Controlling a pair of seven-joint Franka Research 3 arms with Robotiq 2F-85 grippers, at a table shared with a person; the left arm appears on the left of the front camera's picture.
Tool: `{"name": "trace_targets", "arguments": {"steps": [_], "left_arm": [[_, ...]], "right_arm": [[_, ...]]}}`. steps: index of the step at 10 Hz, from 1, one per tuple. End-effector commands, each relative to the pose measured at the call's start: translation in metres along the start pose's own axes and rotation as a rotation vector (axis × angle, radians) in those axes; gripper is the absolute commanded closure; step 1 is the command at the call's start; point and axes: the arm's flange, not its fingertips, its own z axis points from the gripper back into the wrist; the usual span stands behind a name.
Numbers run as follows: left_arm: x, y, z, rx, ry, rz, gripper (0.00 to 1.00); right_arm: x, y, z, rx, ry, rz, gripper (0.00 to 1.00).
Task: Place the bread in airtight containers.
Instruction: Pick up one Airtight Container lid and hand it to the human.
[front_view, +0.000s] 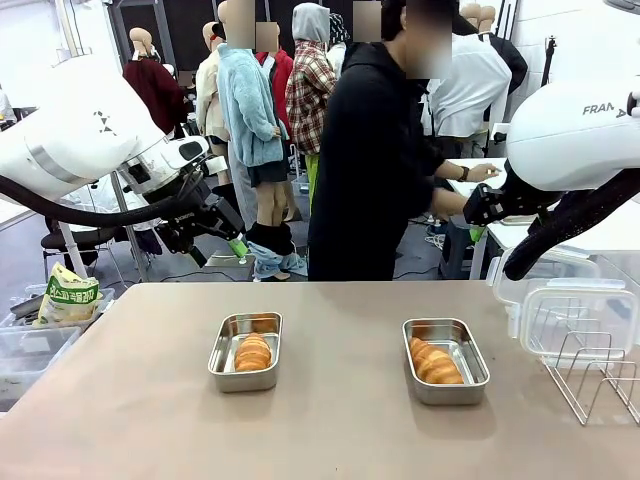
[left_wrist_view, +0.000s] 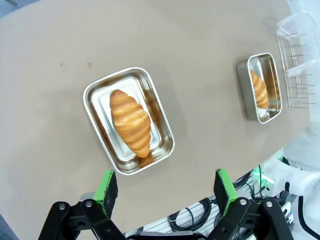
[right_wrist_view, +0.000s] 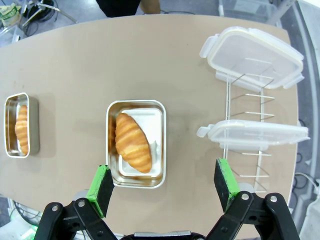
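Two steel airtight containers stand open on the tan table, each holding one piece of bread. The left container (front_view: 222, 362) (left_wrist_view: 165, 131) (right_wrist_view: 34, 125) holds a croissant (front_view: 253, 352) (left_wrist_view: 131, 122) (right_wrist_view: 22, 129). In the right container (front_view: 476, 362) (left_wrist_view: 243, 84) (right_wrist_view: 160, 150) lies another croissant (front_view: 434, 362) (left_wrist_view: 259, 89) (right_wrist_view: 133, 141). My left gripper (front_view: 222, 238) (left_wrist_view: 165, 192) hangs open high above the left container, holding nothing. My right gripper (front_view: 482, 212) (right_wrist_view: 162, 187) is open and raised over the right one. Two clear lids (right_wrist_view: 252, 50) (right_wrist_view: 255, 135) (front_view: 575, 315) rest on a wire rack.
The wire rack (front_view: 590, 375) (right_wrist_view: 245, 155) (left_wrist_view: 295, 70) stands at the table's right edge. A person in black (front_view: 370, 150) stands at the far side, turned away. A yellow bag (front_view: 68, 297) and clear bins (front_view: 30, 350) sit off the table's left.
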Motion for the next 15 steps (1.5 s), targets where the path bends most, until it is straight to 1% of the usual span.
{"name": "trace_targets", "arguments": {"steps": [1, 15], "left_arm": [[0.0013, 0.0, 0.001, 0.021, 0.0, -0.002, 0.0], [0.0013, 0.0, 0.001, 0.021, 0.0, -0.002, 0.0]], "right_arm": [[0.0002, 0.0004, -0.0009, 0.001, -0.004, -0.004, 0.0], [0.0, 0.0, 0.0, 0.0, 0.0, 0.0, 0.0]]}}
